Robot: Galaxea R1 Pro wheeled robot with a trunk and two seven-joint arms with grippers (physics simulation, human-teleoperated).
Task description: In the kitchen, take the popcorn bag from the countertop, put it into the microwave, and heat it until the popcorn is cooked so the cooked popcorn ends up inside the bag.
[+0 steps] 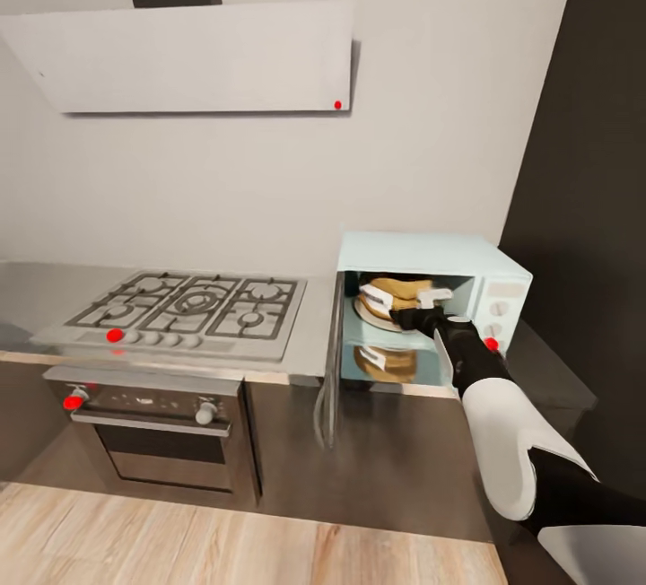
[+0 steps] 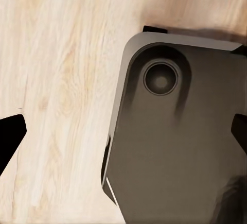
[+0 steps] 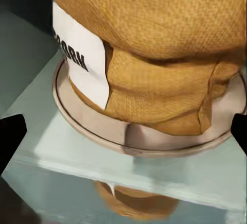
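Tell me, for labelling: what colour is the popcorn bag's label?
White with dark lettering on the tan woven popcorn bag; right wrist view.

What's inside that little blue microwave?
A brown popcorn bag sits on the round plate inside the microwave. The robot's right tool hides part of the bag.

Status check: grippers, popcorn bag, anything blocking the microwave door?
Right gripper open at the microwave mouth. Left gripper open over floor. Popcorn bag on the turntable inside. Door open; right arm through opening.
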